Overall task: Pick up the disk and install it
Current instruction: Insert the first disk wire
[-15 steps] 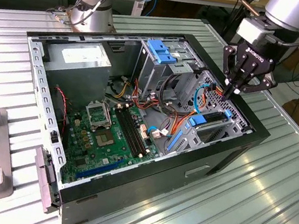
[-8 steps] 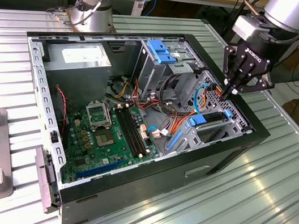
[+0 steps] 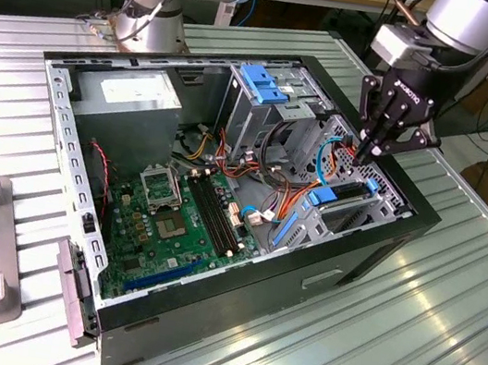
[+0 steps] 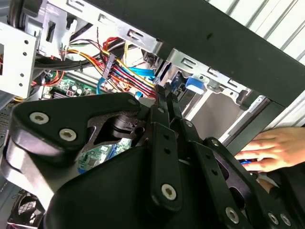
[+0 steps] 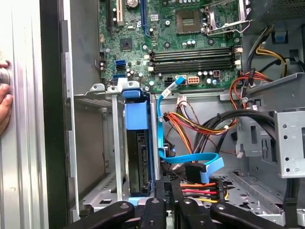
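First wrist view: disk [image 5: 138,148] seated in its bay, just beside narrow jaws holding a power connector.

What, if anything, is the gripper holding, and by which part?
A power connector, between the fingertips: the gripper is nearly shut, poised above the disk, which sits in its bay of the computer case.

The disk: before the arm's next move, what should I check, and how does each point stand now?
1. Disk in its bay: ok, standing on edge.
2. Disk fully seated: cannot tell.
3. Gripper near the disk: ok, just beside it.
4. Cables clear of gripper: not ok, red and orange cables lie right beside it.
5. Person's hand away from the case: not ok, it rests on the table beside it.
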